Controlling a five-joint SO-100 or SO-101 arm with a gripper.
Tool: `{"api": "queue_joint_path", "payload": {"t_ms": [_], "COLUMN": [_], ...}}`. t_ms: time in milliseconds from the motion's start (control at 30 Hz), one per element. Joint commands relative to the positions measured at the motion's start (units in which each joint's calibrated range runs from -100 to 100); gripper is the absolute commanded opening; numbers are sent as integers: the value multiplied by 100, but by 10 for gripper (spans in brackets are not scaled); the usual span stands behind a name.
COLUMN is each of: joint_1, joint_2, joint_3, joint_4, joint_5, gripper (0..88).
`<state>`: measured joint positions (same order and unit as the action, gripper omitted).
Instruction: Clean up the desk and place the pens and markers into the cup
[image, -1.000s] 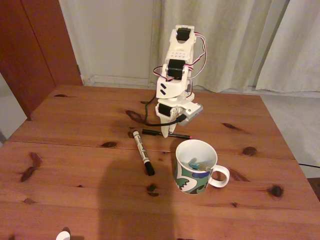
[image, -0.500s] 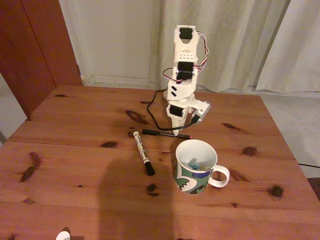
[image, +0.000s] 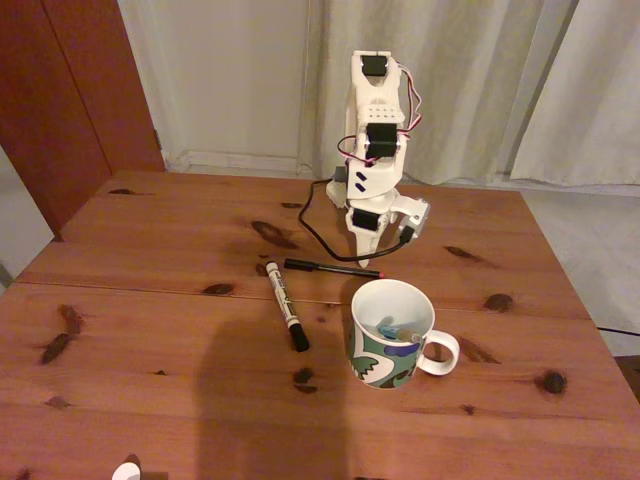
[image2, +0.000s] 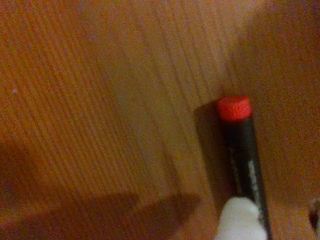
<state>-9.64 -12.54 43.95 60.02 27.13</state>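
Easily goes wrong at the black pen (image: 333, 267): thin, round, flat on the desk (image: 150, 330), so likely to roll or skid away if nudged by one finger instead of pinched squarely across the barrel. Risks a lopsided hold as well, judging from the wrist view, with the white fingertip (image2: 239, 222) overlapping the barrel of the pen (image2: 243, 165) not far from its red end (image2: 234, 108); gripped that close to one end, probably tips and drops out on the way over. Could also clip the cup (image: 392, 330), just beside the red end in the fixed view, and knock it, or hit the rim and miss the opening. Cannot tell how the jaws stand: looks like a single narrow point in the fixed view, and shows just one fingertip from the wrist, nothing clearly clamped. Stands tall and folded at the far side of the desk, upper links nearly upright, wrist bent down, gripper (image: 363, 256) aimed almost straight at the wood and touching or just above the pen, nearer its right-hand end than its middle. Leaves the white marker (image: 286, 305) with its black cap lying apart to the left of the cup, untouched, and the teal pen (image: 391, 328) already resting inside the cup.
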Motion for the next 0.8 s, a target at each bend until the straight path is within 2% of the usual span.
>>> {"api": "queue_joint_path", "payload": {"t_ms": [0,767], "joint_1": [-190,-375], "joint_2": [-248,224], "joint_3": [-31,-130], "joint_4": [33,-96], "joint_5": [-125,-230], "gripper": [105,105]}}
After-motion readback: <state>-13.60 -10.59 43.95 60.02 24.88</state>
